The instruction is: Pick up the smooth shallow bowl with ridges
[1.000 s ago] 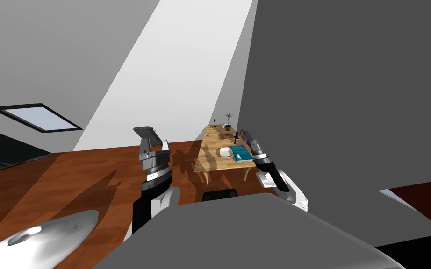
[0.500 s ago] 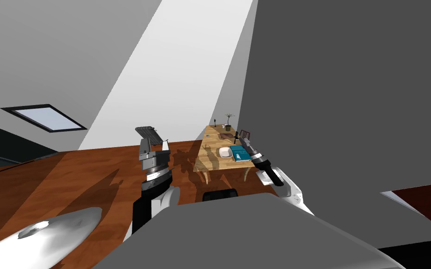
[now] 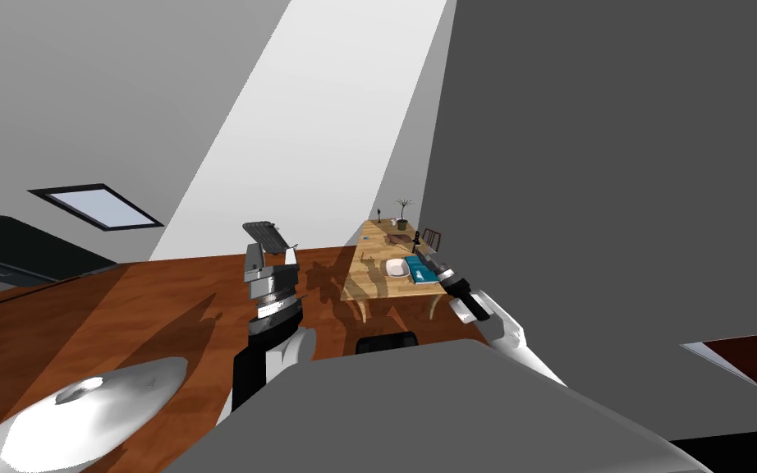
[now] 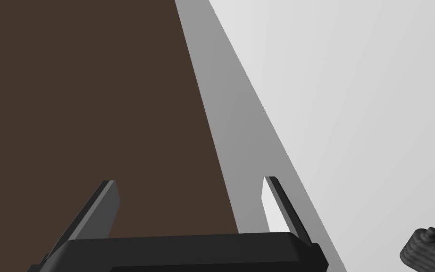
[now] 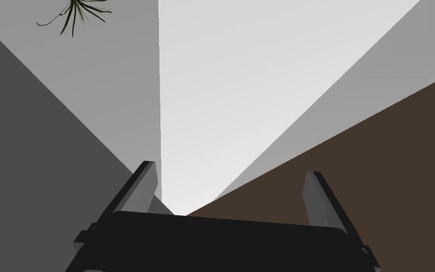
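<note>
Our right gripper (image 3: 424,258) has stretched toward centre frame, over the blue book (image 3: 422,272) beside the white shallow bowl (image 3: 396,268); our head camera has shifted slightly too.

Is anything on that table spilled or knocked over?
Nothing stands out. The white bowl sits flat on the table beside the blue book, and the little plant at the far end stands upright.
</note>
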`<state>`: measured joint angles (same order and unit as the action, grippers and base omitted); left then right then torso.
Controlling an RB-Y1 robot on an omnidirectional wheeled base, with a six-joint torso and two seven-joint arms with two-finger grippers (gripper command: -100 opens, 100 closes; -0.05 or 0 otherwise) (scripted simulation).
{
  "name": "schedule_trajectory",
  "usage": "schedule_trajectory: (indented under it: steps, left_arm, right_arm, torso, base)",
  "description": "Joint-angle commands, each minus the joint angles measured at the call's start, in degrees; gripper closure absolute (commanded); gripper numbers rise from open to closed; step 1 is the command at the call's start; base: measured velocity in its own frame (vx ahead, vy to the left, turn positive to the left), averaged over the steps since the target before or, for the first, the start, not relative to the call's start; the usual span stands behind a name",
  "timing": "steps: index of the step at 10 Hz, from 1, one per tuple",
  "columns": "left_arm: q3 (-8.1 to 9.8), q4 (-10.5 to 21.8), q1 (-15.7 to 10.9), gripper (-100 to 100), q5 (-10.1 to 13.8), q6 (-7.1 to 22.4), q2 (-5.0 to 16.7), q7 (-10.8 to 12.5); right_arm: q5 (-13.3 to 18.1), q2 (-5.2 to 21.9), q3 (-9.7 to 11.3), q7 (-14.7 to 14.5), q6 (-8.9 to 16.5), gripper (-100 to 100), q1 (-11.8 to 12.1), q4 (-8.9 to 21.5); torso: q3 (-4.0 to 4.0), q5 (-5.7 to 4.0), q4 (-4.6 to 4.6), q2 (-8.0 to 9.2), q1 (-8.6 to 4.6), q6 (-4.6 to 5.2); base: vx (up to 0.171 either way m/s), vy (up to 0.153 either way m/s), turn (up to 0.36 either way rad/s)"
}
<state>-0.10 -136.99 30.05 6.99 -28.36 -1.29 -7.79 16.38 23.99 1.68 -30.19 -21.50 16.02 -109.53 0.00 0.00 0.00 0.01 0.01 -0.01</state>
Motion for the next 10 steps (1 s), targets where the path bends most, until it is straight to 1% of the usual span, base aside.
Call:
schedule_trajectory:
  steps: [1,2,3,4,5,6,7,8,10]
  left_arm:
    - [0.00,0.00,0.00,0,0.00,0.00,0.00,0.00]
    - [0.00,0.00,0.00,0,0.00,0.00,0.00,0.00]
    - [0.00,0.00,0.00,0,0.00,0.00,0.00,0.00]
    - [0.00,0.00,0.00,0,0.00,0.00,0.00,0.00]
    - [0.00,0.00,0.00,0,0.00,0.00,0.00,0.00]
    - [0.00,0.00,0.00,0,0.00,0.00,0.00,0.00]
    - [0.00,0.00,0.00,0,0.00,0.00,0.00,0.00]
    - [0.00,0.00,0.00,0,0.00,0.00,0.00,0.00]
    - [0.00,0.00,0.00,0,0.00,0.00,0.00,0.00]
  right_arm:
    - [1.00,0.75,0.21,-1.10,-0.17,-100,-0.66,2.61]
    - [3.04,2.44,0.83,-2.90,0.35,-100,-1.69,4.53]
    - [3.04,2.44,0.83,-2.90,0.35,-100,-1.69,5.54]
    - [5.08,4.10,1.50,-4.66,0.92,-100,-2.68,8.01]
    - [5.08,4.10,1.50,-4.66,0.92,-100,-2.68,8.53]
    - [7.10,5.73,2.21,-6.36,1.54,-100,-3.63,11.09]
    - [8.98,7.35,2.95,-8.00,2.22,-100,-4.54,12.87]
    - [9.09,7.35,2.95,-8.00,2.22,-100,-4.54,14.63]
    - [12.71,10.50,4.50,-11.05,3.73,-100,-6.25,19.17]
  torso:
    - [0.00,0.00,0.00,0.00,0.00,0.00]
    - [0.00,0.00,0.00,0.00,0.01,0.02]
    - [0.00,0.00,0.00,0.01,0.03,0.00]
    - [0.01,0.01,0.00,0.01,0.03,0.01]
    - [0.01,0.01,0.00,0.01,0.06,0.00]
    - [0.01,0.01,0.00,0.01,0.05,0.02]
    - [0.01,0.02,0.00,0.01,0.08,0.00]
    - [0.01,0.03,0.00,0.01,0.16,0.00]
    - [0.00,0.04,0.00,0.00,0.17,0.00]
  base:
    - [-0.007,0.004,0.028]
    - [-0.011,0.013,0.064]
    - [-0.010,0.011,0.033]
    - [-0.011,0.020,0.091]
    - [-0.008,0.016,0.027]
    - [-0.011,0.026,0.080]
    - [-0.013,0.052,0.121]
    - [-0.006,0.041,0.041]
    - [-0.007,0.063,0.135]
